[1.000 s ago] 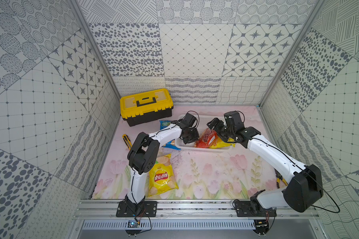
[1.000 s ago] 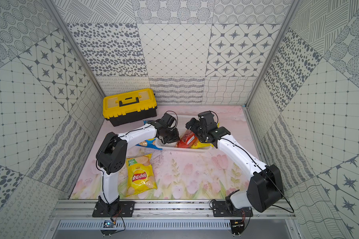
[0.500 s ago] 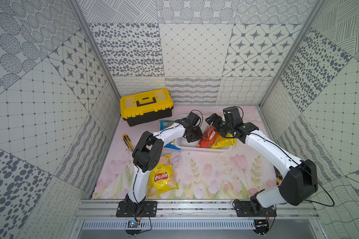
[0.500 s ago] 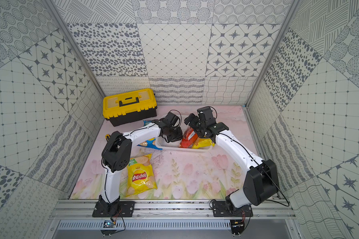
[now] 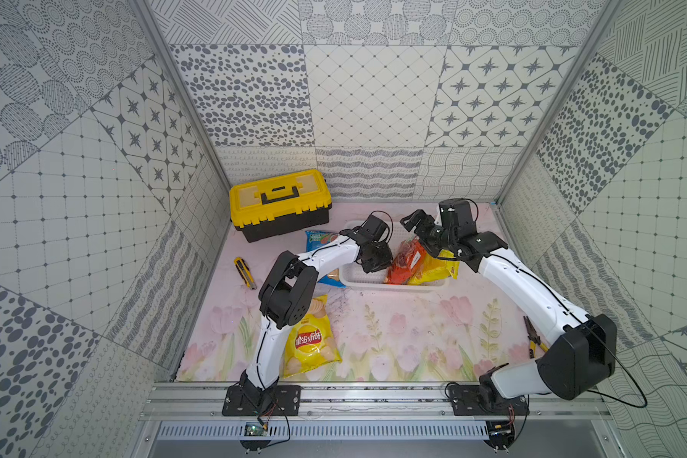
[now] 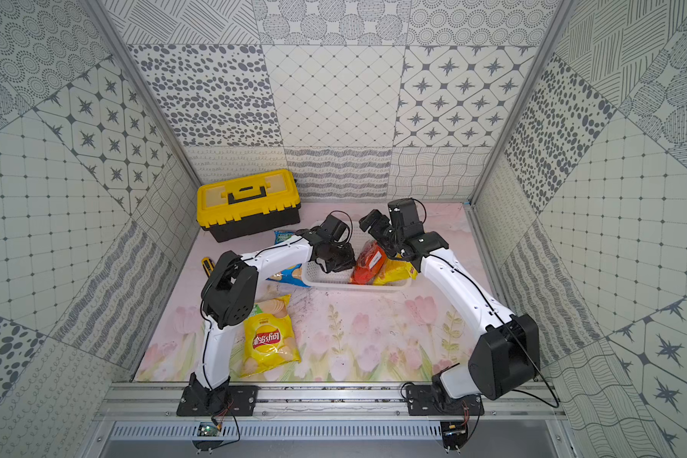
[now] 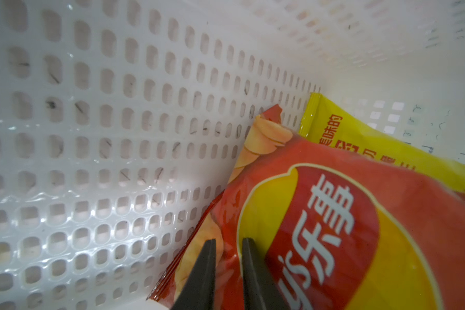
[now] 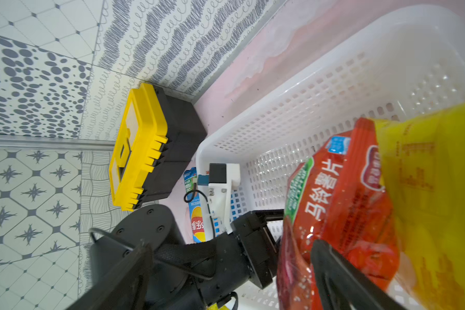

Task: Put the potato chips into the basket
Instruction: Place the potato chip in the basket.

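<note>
Obs: left gripper (image 7: 228,241) has its fingers drawn nearly together, pinching a fold of the red bag (image 7: 333,214) close to the bag's edge, inside the basket (image 7: 118,134). The red bag stands tilted on edge, logo toward the left wrist camera, one corner near the perforated wall. The yellow bag (image 7: 360,139) lies right behind it, touching, also in the basket. In both top views its end sticks out over the rim on the right arm's side.

The right gripper (image 5: 420,234) is spread wide and holds nothing. It hangs above the basket with one finger just beside the red bag's back face; contact not clear.

Outside the basket:
- blue bag (image 5: 318,240) flat on the counter (image 5: 393,337), partly under the left arm, between the basket's end and the toolbox (image 5: 280,202).
- second yellow bag (image 5: 310,341) flat near the left arm's base, well apart from the basket.
- utility knife (image 5: 244,271) near the wall.
- pliers (image 5: 534,341) beside the right arm.
</note>
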`<action>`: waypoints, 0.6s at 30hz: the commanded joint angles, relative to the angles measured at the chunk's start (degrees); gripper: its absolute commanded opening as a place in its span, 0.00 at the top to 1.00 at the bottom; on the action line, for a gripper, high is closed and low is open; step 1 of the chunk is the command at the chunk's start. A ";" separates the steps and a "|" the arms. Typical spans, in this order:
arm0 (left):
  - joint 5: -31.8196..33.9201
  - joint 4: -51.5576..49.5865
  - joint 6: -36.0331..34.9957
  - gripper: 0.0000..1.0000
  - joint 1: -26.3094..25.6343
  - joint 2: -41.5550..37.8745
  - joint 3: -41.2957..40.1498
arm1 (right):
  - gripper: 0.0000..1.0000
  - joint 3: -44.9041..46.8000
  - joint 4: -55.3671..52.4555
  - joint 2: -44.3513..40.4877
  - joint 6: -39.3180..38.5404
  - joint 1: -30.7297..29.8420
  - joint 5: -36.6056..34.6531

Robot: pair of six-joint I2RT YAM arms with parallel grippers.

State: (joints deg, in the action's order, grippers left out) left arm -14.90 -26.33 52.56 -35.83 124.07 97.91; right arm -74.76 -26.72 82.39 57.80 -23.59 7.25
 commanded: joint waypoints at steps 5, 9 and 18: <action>-1.35 1.63 1.20 0.76 -0.43 -0.02 -0.16 | 0.03 -2.95 1.81 -3.28 -1.48 -0.02 0.51; 0.14 1.35 1.20 0.69 -0.04 -2.01 -2.27 | 0.03 -3.66 1.41 -4.22 -1.88 -0.04 0.53; 4.79 -0.82 -0.36 0.59 1.46 -7.40 -5.59 | 0.03 -5.89 -0.62 -5.01 -4.04 -2.67 -0.47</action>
State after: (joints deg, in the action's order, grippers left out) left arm -13.26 -26.46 53.76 -35.20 120.03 93.93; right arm -78.48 -27.59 78.83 55.96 -24.88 7.33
